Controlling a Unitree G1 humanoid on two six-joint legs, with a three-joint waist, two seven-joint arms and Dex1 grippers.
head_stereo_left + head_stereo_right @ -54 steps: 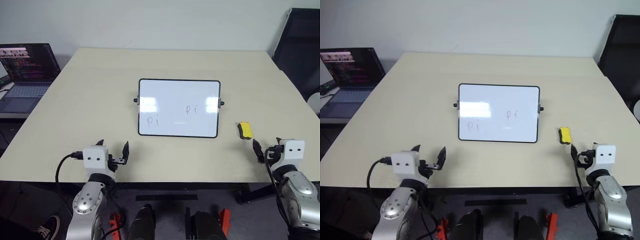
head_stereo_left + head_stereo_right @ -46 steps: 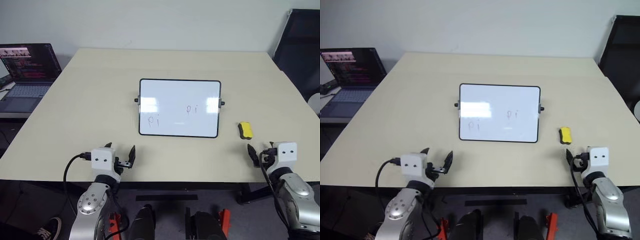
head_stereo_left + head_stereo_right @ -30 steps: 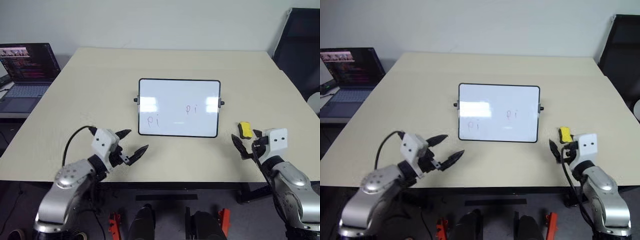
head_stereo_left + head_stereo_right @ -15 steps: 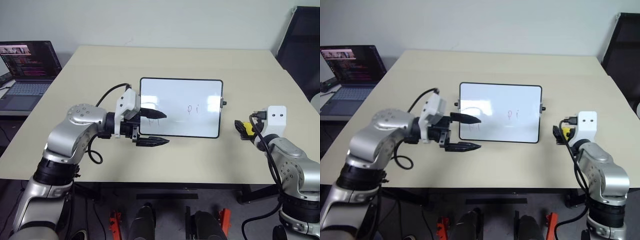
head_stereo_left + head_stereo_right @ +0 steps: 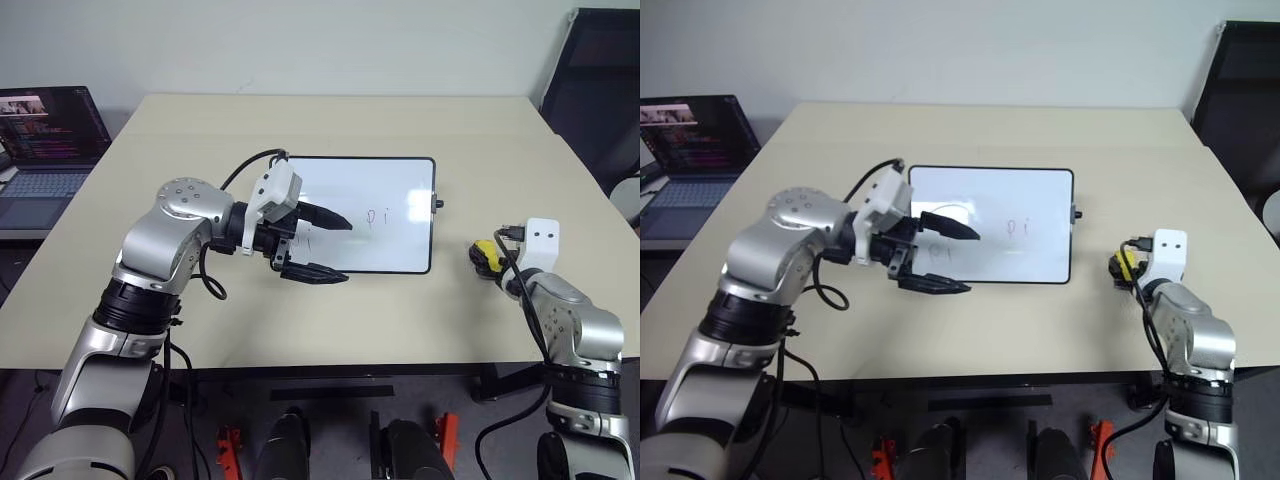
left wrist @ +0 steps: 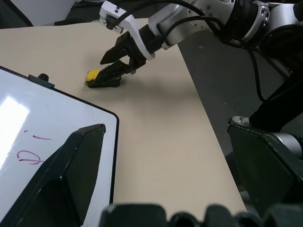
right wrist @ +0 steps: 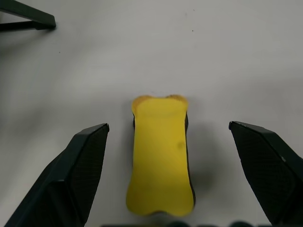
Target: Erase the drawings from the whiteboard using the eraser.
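Support surface was a beige rectangular table (image 5: 200, 330). The whiteboard (image 5: 390, 215) stood near the table's centre, long sides running left to right, with faint drawings (image 5: 380, 215) on its face. The yellow eraser (image 7: 162, 156) lay on the tabletop to the right of the board, apart from its edge.

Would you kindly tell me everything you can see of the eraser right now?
The eraser is a small yellow block, slightly waisted, with a dark underside. It lies flat on the beige table, to the right of the whiteboard and apart from it. The right gripper has its fingers spread open on either side of it, not touching.
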